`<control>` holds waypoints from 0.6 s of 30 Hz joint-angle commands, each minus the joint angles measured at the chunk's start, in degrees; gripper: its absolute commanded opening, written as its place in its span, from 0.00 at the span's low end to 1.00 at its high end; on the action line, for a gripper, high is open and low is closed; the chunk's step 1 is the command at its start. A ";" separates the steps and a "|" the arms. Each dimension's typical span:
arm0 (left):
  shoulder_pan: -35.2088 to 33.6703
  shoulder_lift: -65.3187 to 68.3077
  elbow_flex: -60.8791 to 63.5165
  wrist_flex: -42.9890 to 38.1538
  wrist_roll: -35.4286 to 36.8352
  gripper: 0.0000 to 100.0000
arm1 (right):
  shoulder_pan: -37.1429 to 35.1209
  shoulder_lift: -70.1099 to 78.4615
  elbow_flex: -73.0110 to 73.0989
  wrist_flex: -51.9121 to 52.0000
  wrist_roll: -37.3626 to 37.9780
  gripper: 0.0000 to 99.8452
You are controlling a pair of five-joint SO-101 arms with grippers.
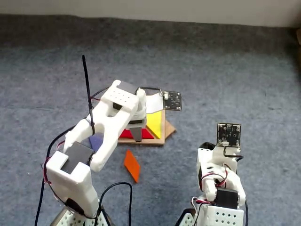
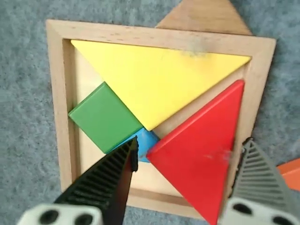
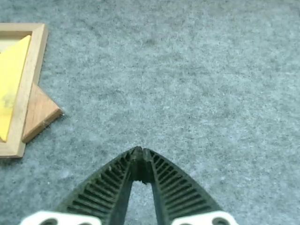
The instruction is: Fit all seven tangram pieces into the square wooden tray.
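The square wooden tray (image 2: 56, 93) holds a large yellow triangle (image 2: 159, 79), a green square (image 2: 104, 117) and a blue piece (image 2: 146, 140) that is mostly covered. A large red triangle (image 2: 201, 150) lies in it with one corner over the rim. My left gripper (image 2: 191, 143) hovers open just above the red triangle, one finger on each side. In the high view this arm leans over the tray (image 1: 150, 141). An orange parallelogram (image 1: 132, 165) lies on the carpet in front of the tray. A purple piece (image 1: 96, 140) shows under the left arm. My right gripper (image 3: 140, 154) is shut over bare carpet.
A plain wooden triangle (image 1: 170, 128) sticks out from under the tray's right side, also seen as the wooden triangle (image 3: 40, 110) beside the tray (image 3: 27, 93). Grey carpet covers the table. The right arm (image 1: 218, 179) stands at the front right, apart from the tray.
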 commanded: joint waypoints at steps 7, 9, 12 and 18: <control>-1.27 -11.38 -2.68 4.22 3.87 0.33 | 0.75 -0.22 8.22 0.13 -0.09 0.02; -2.24 -14.81 -2.33 5.36 4.22 0.33 | 0.75 -0.22 8.22 0.13 -0.09 0.02; -5.23 -17.71 -2.24 5.54 4.22 0.33 | 0.84 -0.22 8.22 0.13 -0.09 0.02; -13.14 -12.62 -2.68 5.45 3.96 0.33 | 0.84 -0.22 8.22 0.13 -0.09 0.02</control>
